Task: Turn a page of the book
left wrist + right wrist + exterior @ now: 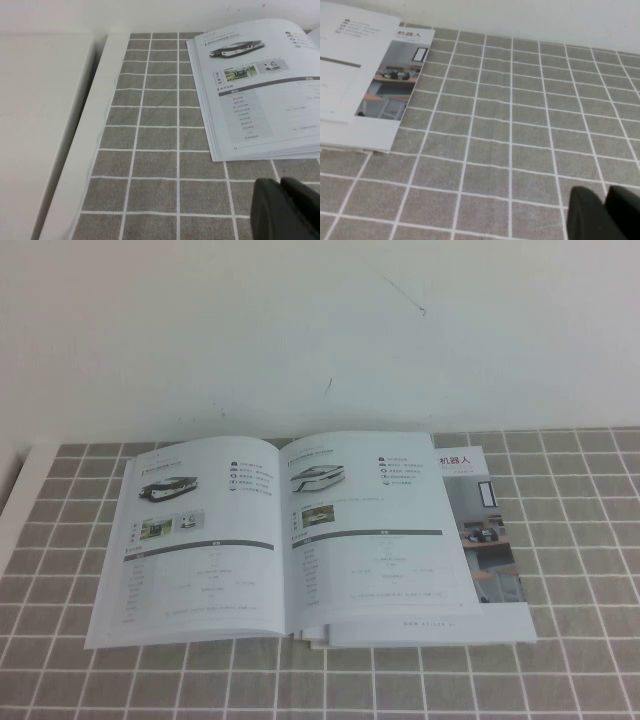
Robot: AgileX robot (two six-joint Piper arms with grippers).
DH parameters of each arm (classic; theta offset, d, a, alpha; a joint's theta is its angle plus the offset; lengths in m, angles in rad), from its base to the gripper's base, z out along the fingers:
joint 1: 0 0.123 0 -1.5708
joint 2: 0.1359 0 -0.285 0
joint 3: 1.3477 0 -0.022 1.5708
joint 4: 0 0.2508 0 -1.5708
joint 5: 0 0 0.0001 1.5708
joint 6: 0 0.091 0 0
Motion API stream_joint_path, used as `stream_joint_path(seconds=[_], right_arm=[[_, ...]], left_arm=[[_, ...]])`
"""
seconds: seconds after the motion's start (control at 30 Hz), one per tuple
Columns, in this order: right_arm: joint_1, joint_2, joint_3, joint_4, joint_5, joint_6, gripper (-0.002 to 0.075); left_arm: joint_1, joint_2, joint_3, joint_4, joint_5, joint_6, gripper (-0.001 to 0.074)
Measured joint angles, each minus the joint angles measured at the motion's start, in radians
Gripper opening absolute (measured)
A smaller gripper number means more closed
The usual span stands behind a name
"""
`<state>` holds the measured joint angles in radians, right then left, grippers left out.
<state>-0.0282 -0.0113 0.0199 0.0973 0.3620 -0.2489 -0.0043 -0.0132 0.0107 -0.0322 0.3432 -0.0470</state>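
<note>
High view shows the grey checked tablecloth with white grid lines, and on it the thin white softcover book, lying open and flat near the far wall, its long axis left to right, spine down the middle. The thin glossy white page with the white-and-black vehicle photo lies on the right half. The black left gripper waits near the book's left corner, the black right gripper well apart on the right; the jaws of both are shut. Risk, I think: glossy leaves stick, so several lift together.
</note>
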Motion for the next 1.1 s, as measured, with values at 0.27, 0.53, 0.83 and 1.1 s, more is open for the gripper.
stream_joint_path(seconds=[0.27,0.53,0.83,1.1], right_arm=[[0.000,0.000,0.000,0.000,0.000,0.000,0.0082],[0.000,0.000,0.000,0.005,-0.002,0.000,0.0082],[0.000,0.000,0.000,0.016,-0.006,0.000,0.0082],[0.000,0.000,0.002,0.018,-0.022,0.000,0.0082]], left_arm=[[0.000,0.000,0.000,-0.008,0.000,0.000,-0.0004],[0.000,0.000,0.000,-0.010,0.000,0.000,-0.0004],[0.000,0.000,0.000,-0.010,0.000,0.004,-0.0004],[0.000,0.000,0.004,-0.010,-0.018,0.011,-0.0004]])
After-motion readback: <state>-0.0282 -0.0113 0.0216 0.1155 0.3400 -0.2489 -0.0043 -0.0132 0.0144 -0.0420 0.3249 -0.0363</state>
